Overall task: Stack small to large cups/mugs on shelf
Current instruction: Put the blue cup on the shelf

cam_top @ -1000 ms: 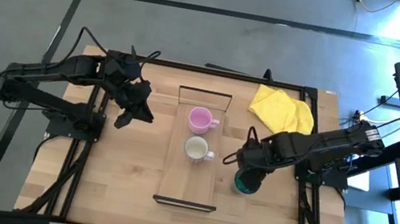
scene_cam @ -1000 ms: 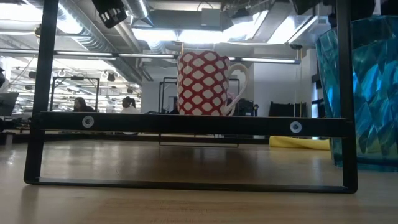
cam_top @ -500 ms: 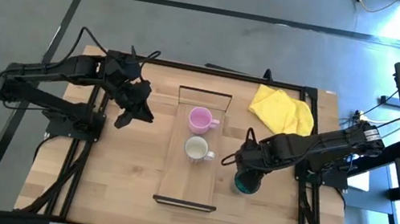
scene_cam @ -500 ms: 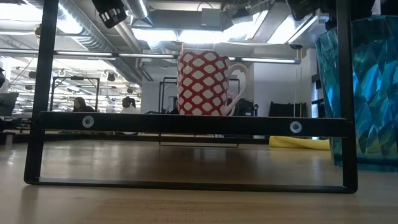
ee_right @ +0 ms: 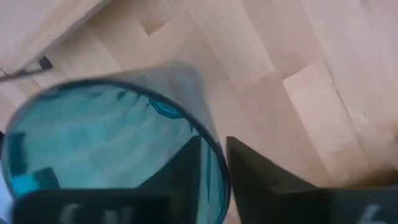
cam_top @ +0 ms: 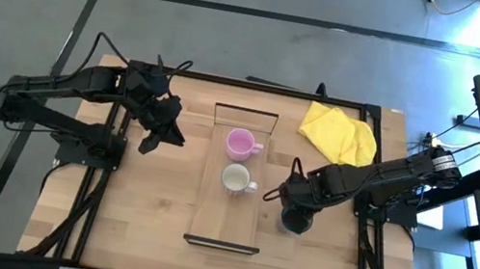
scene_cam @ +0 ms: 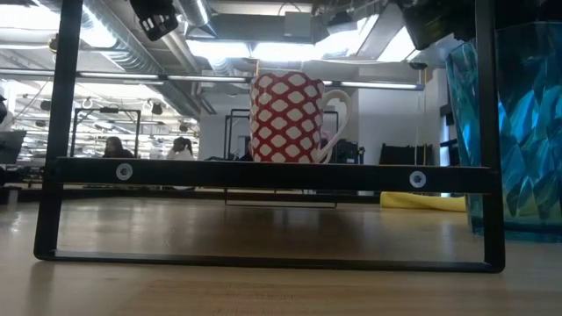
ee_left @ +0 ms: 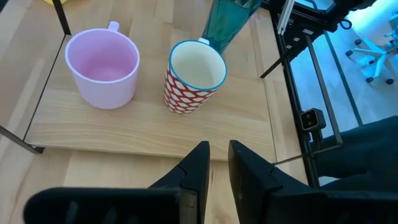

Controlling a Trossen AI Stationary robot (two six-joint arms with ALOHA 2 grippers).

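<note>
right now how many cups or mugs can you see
3: a pink mug and a red-patterned mug on the shelf, a teal cup on the table under the right pincer.

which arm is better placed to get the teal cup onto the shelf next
The right arm. Its gripper is directly over the teal cup, beside the shelf. The left gripper waits on the shelf's far side, away from the cup.
</note>
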